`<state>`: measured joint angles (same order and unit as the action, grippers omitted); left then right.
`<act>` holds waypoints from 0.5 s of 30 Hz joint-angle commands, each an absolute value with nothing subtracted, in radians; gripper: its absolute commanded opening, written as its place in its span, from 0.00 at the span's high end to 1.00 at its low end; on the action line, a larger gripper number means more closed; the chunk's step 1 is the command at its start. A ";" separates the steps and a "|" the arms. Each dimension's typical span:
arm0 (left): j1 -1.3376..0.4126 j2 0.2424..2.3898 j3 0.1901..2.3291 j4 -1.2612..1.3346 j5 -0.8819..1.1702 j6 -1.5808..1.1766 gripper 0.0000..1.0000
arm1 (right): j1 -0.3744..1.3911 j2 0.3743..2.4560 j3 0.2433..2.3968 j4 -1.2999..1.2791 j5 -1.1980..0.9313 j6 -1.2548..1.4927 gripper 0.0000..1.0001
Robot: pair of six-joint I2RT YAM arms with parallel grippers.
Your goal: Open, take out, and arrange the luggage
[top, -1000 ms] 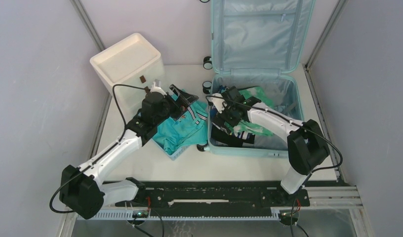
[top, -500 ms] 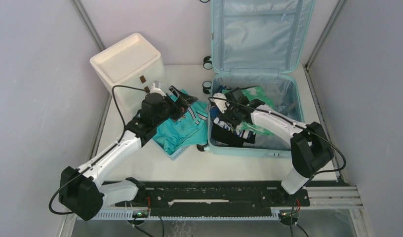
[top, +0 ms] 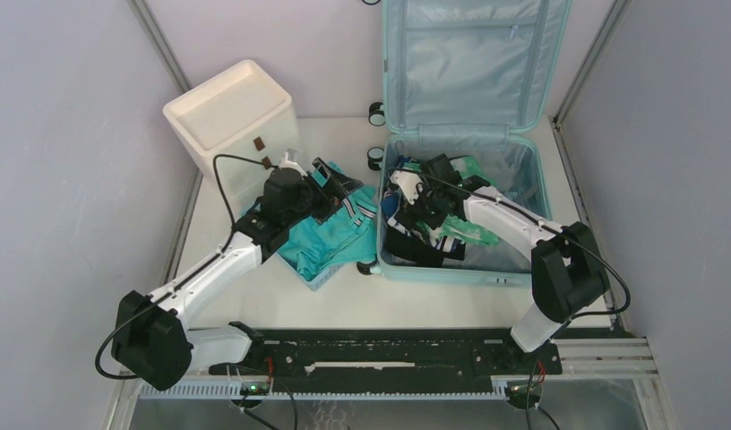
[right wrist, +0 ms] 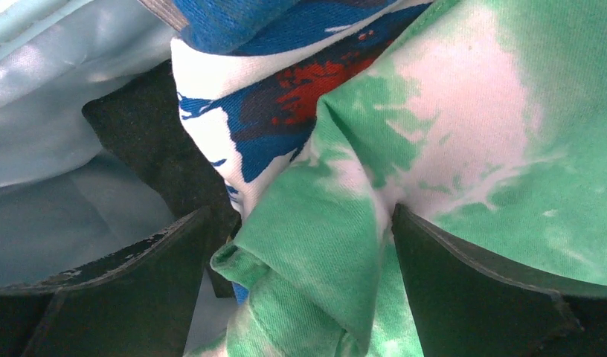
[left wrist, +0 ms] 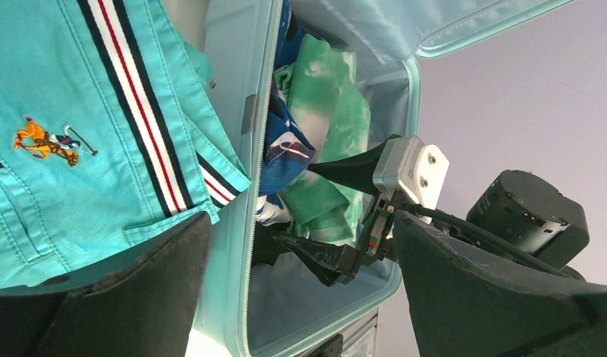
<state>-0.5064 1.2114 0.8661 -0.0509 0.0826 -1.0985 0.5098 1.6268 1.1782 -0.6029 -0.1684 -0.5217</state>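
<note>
since right hand edged farther into luggage | spread wide astride green cloth | left hand wide, empty

The luggage lies open, lid upright behind it: entry from above. Inside, its far right part is bare lining; its left half is heaped clothes around the right gripper. Just left of it, a full basket and the left arm block the way.

Light-blue luggage, green-white tie-dye cloth
</note>
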 commanded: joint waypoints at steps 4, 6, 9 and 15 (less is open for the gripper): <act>-0.511 1.222 0.913 -0.005 0.122 -1.095 0.05 | 0.459 1.623 1.164 -0.675 -0.135 -0.550 0.02; -0.512 1.228 0.914 -0.005 0.128 -1.097 0.05 | 0.454 1.621 1.163 -0.675 -0.136 -0.556 0.07; -0.515 1.237 0.917 -0.004 0.136 -1.098 0.06 | 0.448 1.614 1.163 -0.682 -0.155 -0.581 0.13; -0.518 1.247 0.922 -0.005 0.144 -1.101 0.06 | 0.441 1.625 1.167 -0.693 -0.161 -0.606 0.43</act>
